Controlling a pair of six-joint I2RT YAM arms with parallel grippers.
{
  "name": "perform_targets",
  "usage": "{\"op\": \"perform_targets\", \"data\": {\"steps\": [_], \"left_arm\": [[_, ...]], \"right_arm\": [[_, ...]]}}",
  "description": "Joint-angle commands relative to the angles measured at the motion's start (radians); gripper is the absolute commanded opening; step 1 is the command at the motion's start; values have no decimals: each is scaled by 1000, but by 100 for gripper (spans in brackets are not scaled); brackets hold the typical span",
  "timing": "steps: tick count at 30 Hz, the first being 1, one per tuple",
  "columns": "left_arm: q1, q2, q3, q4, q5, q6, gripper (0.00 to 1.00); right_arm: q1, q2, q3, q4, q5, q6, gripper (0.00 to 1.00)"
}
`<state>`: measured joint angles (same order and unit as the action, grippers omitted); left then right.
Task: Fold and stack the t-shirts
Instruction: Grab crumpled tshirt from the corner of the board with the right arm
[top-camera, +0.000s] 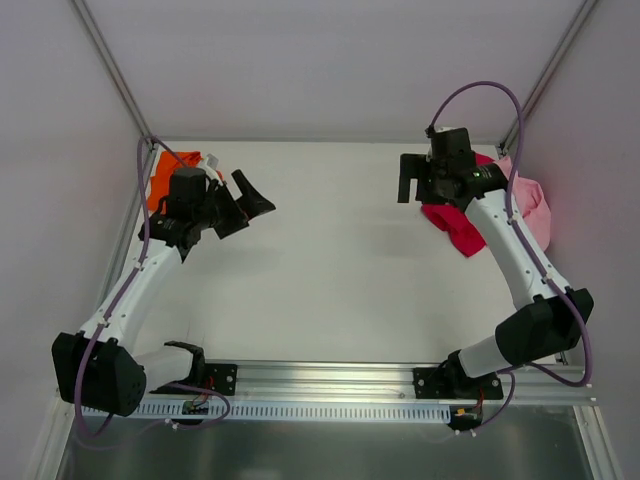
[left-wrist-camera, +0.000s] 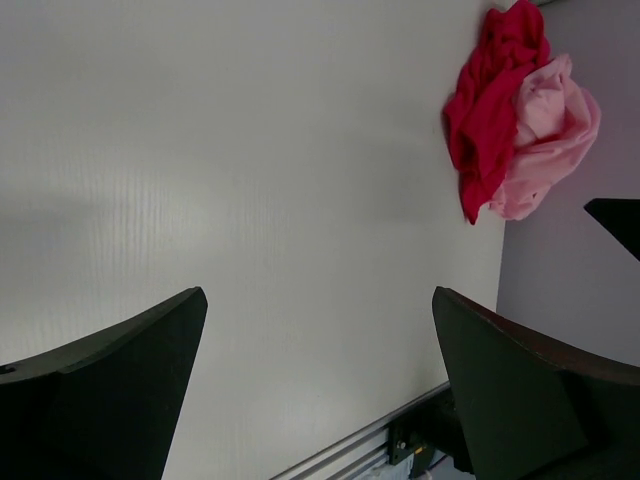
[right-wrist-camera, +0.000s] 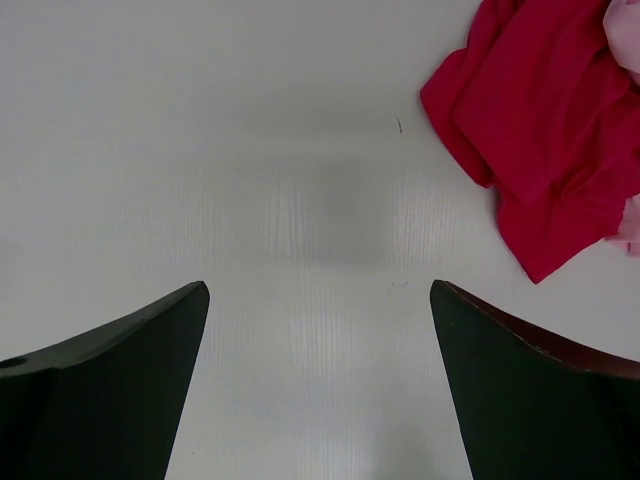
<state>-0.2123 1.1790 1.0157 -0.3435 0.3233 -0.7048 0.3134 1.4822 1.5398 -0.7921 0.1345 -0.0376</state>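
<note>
I am holding my left pincer (left-wrist-camera: 318, 292) spread wide above the white surface (top-camera: 330, 270), pinching nothing. My right pincer (right-wrist-camera: 320, 287) is hanging spread as well, also empty. All 3 shirts are lying crumpled and unfolded. The orange shirt (top-camera: 160, 182) is sitting in the far left corner, partly behind my left arm. The red shirt (top-camera: 452, 226) is touching the pink shirt (top-camera: 530, 205) at the far right edge.

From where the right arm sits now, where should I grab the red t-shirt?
Probably the loose flap of the red t-shirt lying on bare table, nearest the open right gripper. Come from the table-centre side: the pink t-shirt crowds its other side.
</note>
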Motion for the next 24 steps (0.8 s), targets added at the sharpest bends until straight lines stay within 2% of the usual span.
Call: {"op": "perform_targets", "data": {"steps": [1,3,4,6,7,8,10,15,18,24], "left_arm": [[22,-53,-6,38,112,-39,99],[22,-67,-29,35,122,-41,99],[22,-71,-38,34,125,-38,99],[22,-82,-52,15,135,-35,99],[22,-88,-55,11,140,-32,99],[22,-97,-66,12,146,-28,99],[22,-120,-68,-12,135,-12,99],[24,-165,-86,-43,109,-2,99],[22,-179,-98,-45,94,-12,99],[22,-209,-132,-52,85,-5,99]], "right_arm": [[-14,-28,-44,149,25,33,100],[-55,18,-44,229,63,92,100],[-83,117,-8,225,25,122,100],[-155,254,214,91,-65,146,98],[-166,385,297,43,-59,119,93],[-178,444,448,-51,-29,105,91],[-184,522,537,-85,28,64,91],[-278,622,589,-90,22,113,93],[-309,612,539,-73,42,145,92],[-352,601,506,-32,179,36,92]]}}
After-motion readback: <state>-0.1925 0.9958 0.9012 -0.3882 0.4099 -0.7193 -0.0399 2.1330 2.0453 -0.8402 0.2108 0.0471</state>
